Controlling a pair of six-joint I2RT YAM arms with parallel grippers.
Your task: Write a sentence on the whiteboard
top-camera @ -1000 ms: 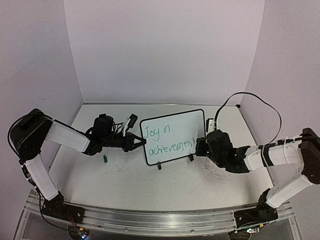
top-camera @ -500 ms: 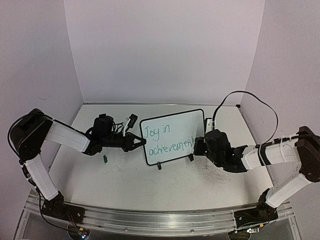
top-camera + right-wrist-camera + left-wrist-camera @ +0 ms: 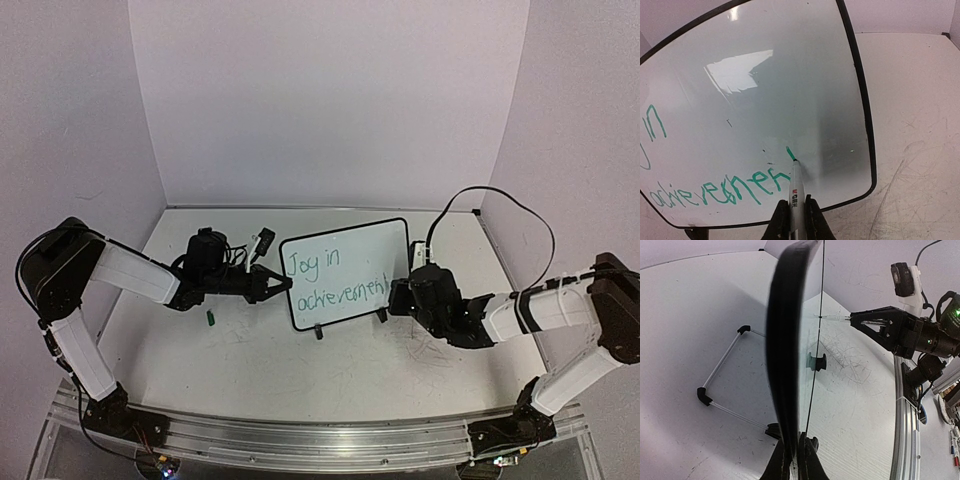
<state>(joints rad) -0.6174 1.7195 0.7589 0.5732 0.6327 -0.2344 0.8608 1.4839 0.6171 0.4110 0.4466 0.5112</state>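
While the whiteboard (image 3: 350,248) stands upright near the middle of the table (image 3: 250,370), the left end effector (image 3: 792,460) is clamped tight on its left edge. The right end effector (image 3: 794,212) is closed around a green marker (image 3: 794,182), whose tip touches the board's face at the end of the sentence (image 3: 330,280), just past the last letters of the lower green line.
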